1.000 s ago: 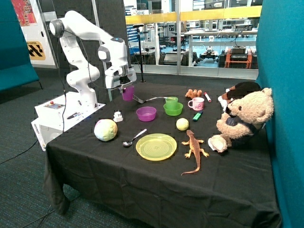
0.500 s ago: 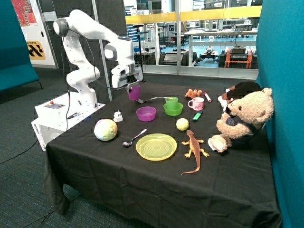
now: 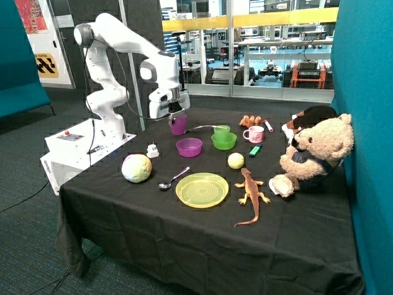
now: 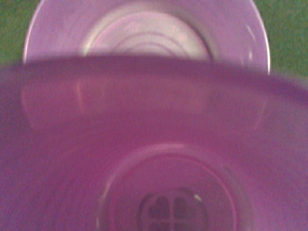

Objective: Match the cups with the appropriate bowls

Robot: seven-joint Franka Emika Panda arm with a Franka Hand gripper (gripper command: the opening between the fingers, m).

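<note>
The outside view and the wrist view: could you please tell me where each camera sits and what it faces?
Outside view: stands off the table's front corner, facing the white Franka arm, whose gripper holds the translucent purple plastic cup.
Wrist view: on the wrist, looking into that cup towards the round purple plastic bowl; no robot parts show.
Shared: cup and bowl.

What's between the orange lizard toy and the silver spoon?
The flat yellow plastic plate lies between the orange toy lizard and the silver metal spoon; the outside view shows it.
</note>
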